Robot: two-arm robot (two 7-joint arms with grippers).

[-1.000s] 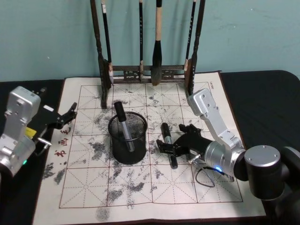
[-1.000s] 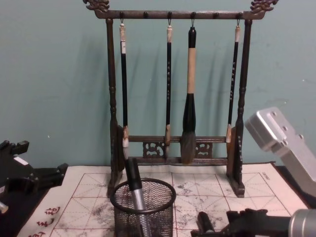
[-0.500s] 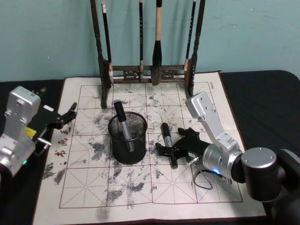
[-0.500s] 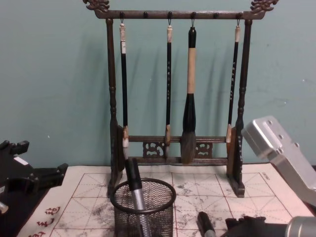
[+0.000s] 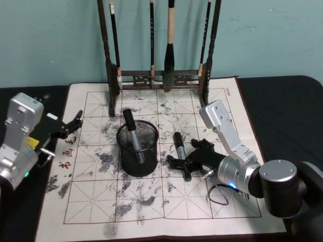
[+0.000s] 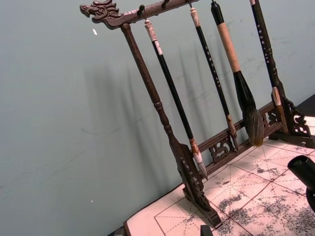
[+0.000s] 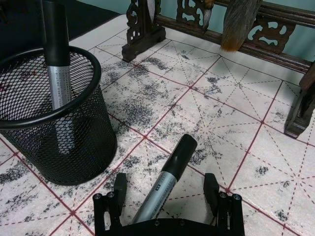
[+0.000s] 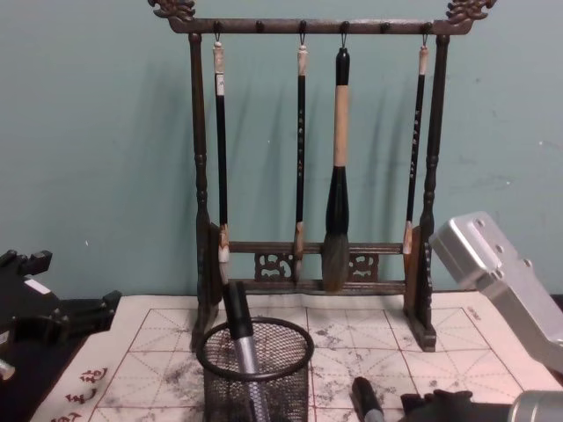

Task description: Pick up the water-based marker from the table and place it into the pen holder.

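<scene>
Water-based marker, silver barrel, black cap, lies on ink-stained gridded mat, just right of black wire-mesh pen holder. Right gripper fingers wide, straddling it. Left gripper parked, fingers apart. We fear off-centre closing rolls it away.

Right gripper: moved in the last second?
Yes. In the head view the right gripper has slid slightly toward the pen holder, open around the marker; in the chest view it has sunk lower against the brush rack.
</scene>
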